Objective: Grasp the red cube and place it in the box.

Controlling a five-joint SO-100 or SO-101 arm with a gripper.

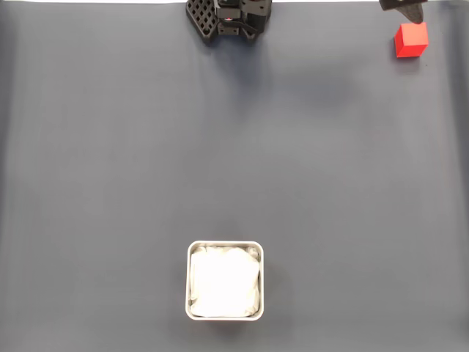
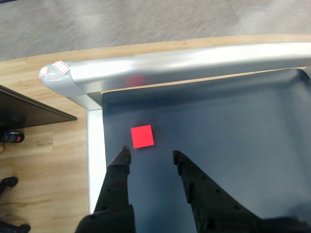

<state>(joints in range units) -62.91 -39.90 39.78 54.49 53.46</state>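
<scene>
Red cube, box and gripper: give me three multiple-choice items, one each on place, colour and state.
1. In the fixed view, where is the red cube?
A. top right corner
B. inside the box
C. bottom left

2. What colour is the lining of the box?
A. black
B. white
C. green

3. How is the gripper?
A. shut on the cube
B. shut, empty
C. open, empty

Key: 1 A, it sits far from the box; 2 B, the lining shows white; 3 C, in the wrist view the fingers stand apart just short of the cube.
</scene>
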